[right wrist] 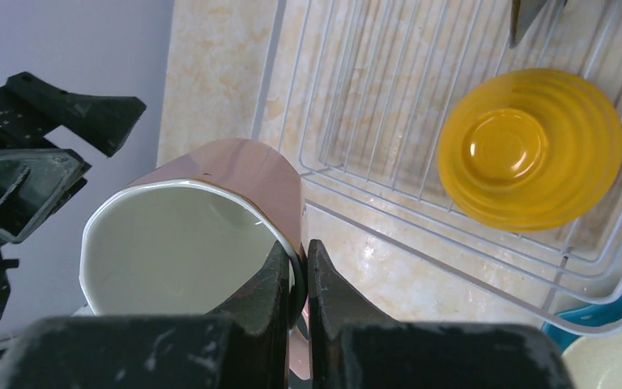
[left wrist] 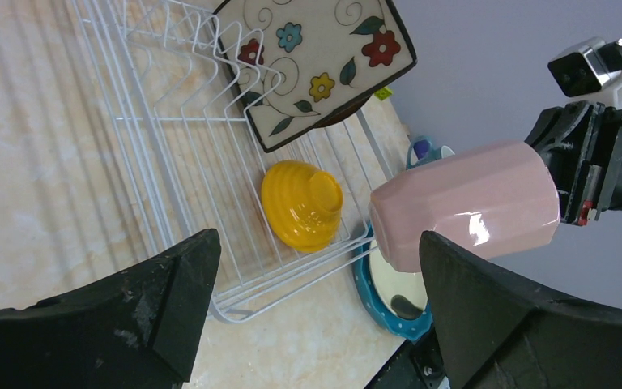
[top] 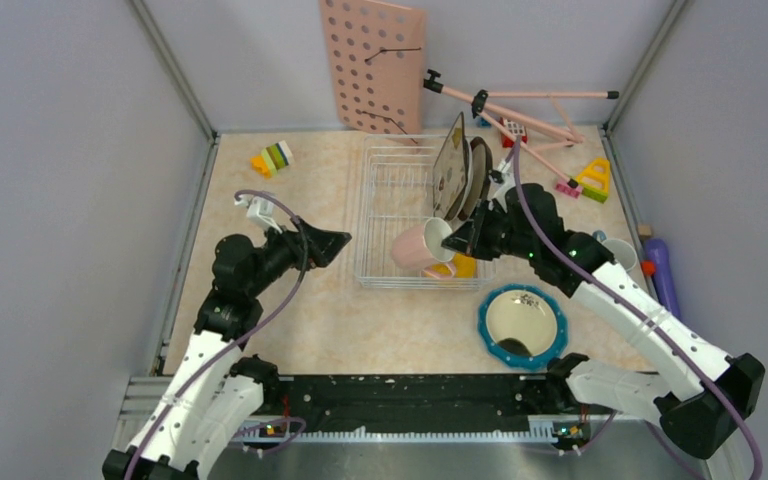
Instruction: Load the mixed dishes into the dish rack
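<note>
Right gripper [right wrist: 297,258] pinches the rim of the pink cup [top: 410,248] over the dish rack [top: 390,190] near edge. The yellow-orange bowl [right wrist: 530,146] sits inverted inside the rack, half-hidden from overhead, and the left gripper [left wrist: 316,243] gapes wide beside the rack.

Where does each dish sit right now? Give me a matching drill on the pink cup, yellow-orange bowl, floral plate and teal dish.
Things:
1. pink cup
2. yellow-orange bowl
3. square floral plate
4. teal dotted dish

States:
a. flat on the table, outside the rack
b. pinched at its rim by the right claw
c. upside down on the rack floor
d. standing on edge between the rack prongs

Pairs: 1-b, 2-c, 3-d, 4-a
</note>
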